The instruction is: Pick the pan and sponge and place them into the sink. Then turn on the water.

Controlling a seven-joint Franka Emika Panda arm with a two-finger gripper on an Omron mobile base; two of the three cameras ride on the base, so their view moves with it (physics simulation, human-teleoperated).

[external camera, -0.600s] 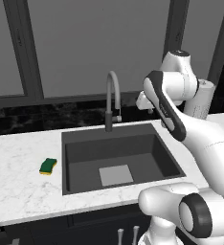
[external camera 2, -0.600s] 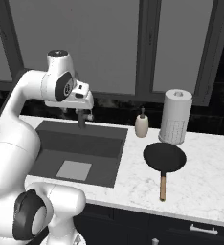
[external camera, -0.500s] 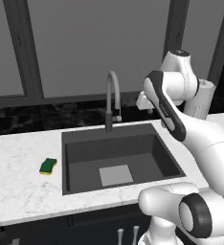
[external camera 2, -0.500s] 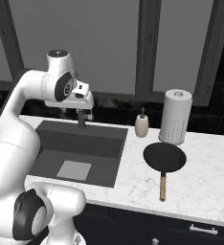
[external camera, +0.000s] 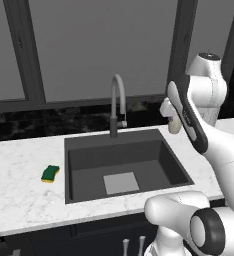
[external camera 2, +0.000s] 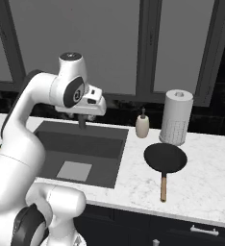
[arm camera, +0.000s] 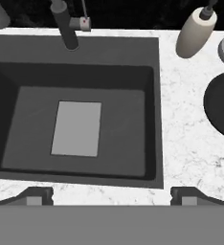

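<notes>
Pan at three o'clock of sink on worktop, handle toward base for easy reach; sponge at nine. End effector open, empty, hovering over basin.

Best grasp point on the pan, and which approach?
Take the pan by its wooden handle, coming straight down from above. It lies flat on the counter with the thin handle pointing toward the front edge, clear of the paper towel roll and soap bottle behind the bowl.
</notes>
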